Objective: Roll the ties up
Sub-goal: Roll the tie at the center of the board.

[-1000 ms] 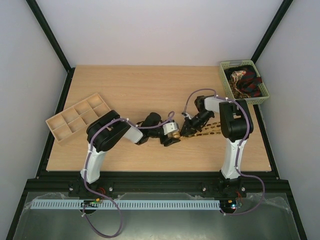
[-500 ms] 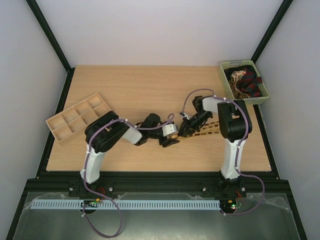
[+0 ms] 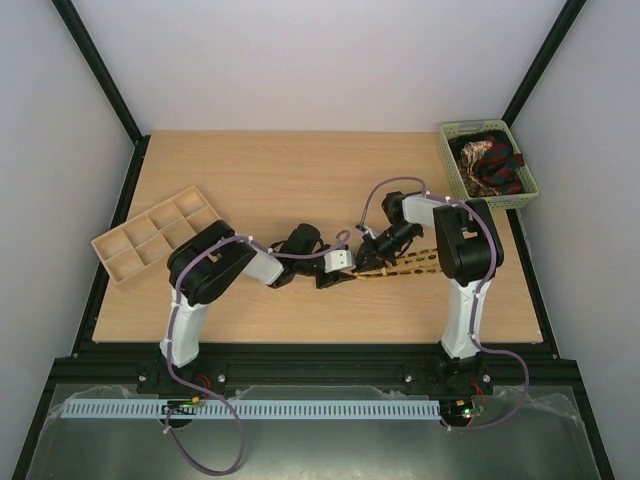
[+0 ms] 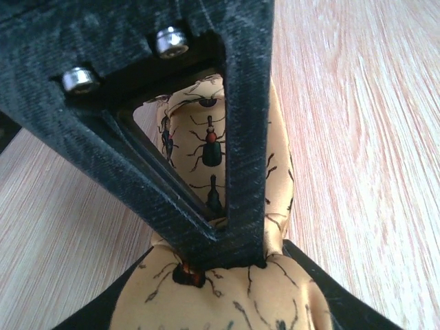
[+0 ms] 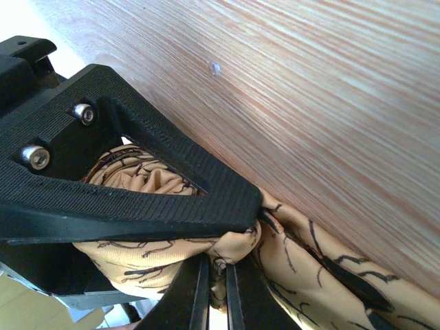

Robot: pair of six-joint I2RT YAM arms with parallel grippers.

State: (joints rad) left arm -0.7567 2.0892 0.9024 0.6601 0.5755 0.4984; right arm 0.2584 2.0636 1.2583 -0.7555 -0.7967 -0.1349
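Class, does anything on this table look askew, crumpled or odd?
The beetle-print tie is crumpled between the left gripper and right gripper mid-table, not neatly rolled; the divided tray sits askew at the left edge.

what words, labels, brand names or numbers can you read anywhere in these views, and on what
None: no word, number, label or brand is readable in any view.
tan tie: only printed insects, no lettering.
green basket: no marking that can be read.
wooden tray: bare wood, no text.
white strip at the near edge: only fine slots show; any print is too small to read.
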